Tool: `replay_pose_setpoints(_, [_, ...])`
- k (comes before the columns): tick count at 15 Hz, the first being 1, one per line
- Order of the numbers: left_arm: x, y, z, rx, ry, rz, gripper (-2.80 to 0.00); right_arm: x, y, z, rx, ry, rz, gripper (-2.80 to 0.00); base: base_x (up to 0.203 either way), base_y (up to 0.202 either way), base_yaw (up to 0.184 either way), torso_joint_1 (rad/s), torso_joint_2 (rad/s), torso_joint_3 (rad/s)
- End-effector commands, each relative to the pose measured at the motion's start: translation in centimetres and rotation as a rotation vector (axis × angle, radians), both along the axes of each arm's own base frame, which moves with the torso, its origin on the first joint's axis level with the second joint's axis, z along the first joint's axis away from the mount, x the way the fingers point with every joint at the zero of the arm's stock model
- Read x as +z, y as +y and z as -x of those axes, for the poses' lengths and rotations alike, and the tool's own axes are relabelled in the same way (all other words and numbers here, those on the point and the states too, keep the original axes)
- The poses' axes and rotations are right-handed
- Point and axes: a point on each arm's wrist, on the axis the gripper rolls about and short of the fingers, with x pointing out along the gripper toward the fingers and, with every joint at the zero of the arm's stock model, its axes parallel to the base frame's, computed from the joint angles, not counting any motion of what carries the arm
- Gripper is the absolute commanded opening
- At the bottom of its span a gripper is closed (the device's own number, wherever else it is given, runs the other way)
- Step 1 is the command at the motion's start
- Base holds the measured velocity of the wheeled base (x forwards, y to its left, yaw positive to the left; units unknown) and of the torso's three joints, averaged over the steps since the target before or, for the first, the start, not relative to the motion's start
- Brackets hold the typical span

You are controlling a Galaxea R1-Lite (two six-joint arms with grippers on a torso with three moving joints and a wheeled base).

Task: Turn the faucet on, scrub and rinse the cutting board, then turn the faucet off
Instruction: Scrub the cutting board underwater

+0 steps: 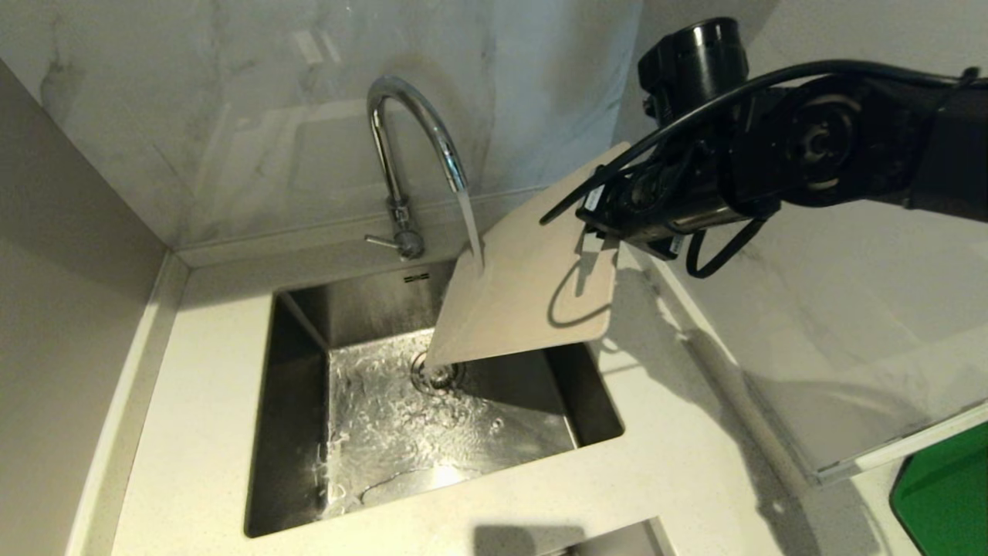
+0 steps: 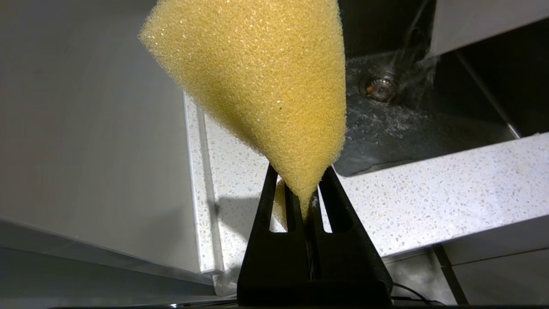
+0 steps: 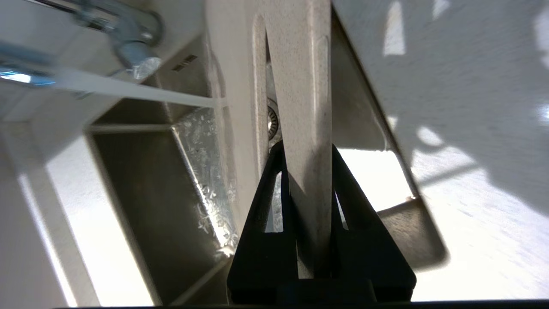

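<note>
The chrome gooseneck faucet [image 1: 409,147] runs, and its stream lands on the upper edge of the cream cutting board [image 1: 532,286]. The board hangs tilted over the steel sink [image 1: 309,324], its lower corner above the drain. My right gripper [image 3: 305,161] is shut on the board's handle end [image 3: 306,86], beside the slot; the right arm [image 1: 810,147] reaches in from the right. My left gripper [image 2: 302,174] is shut on a yellow sponge [image 2: 266,77], held above the speckled counter [image 2: 429,193] in front of the sink. The left gripper does not show in the head view.
Water spreads over the sink floor round the drain [image 1: 436,374]. The faucet's thin lever [image 1: 382,242] sticks out to the left at its base. Marble walls close in behind and on the right. A green object [image 1: 945,494] lies at the far right.
</note>
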Motion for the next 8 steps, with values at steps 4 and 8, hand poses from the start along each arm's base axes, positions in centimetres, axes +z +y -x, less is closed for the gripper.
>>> replay_pose_setpoints(4, [0.0, 0.0, 0.0, 0.000, -0.005, 0.000, -2.80, 5.1, -3.3, 6.7, -0.003, -0.059, -0.013, -2.80, 0.000, 0.000, 0.000, 0.000, 0.00, 0.000])
replay_pose_setpoints(8, [0.0, 0.0, 0.0, 0.001, -0.003, -0.001, -2.80, 6.9, -5.1, 10.2, -0.017, -0.078, -0.013, -2.80, 0.000, 0.000, 0.000, 0.000, 0.00, 0.000])
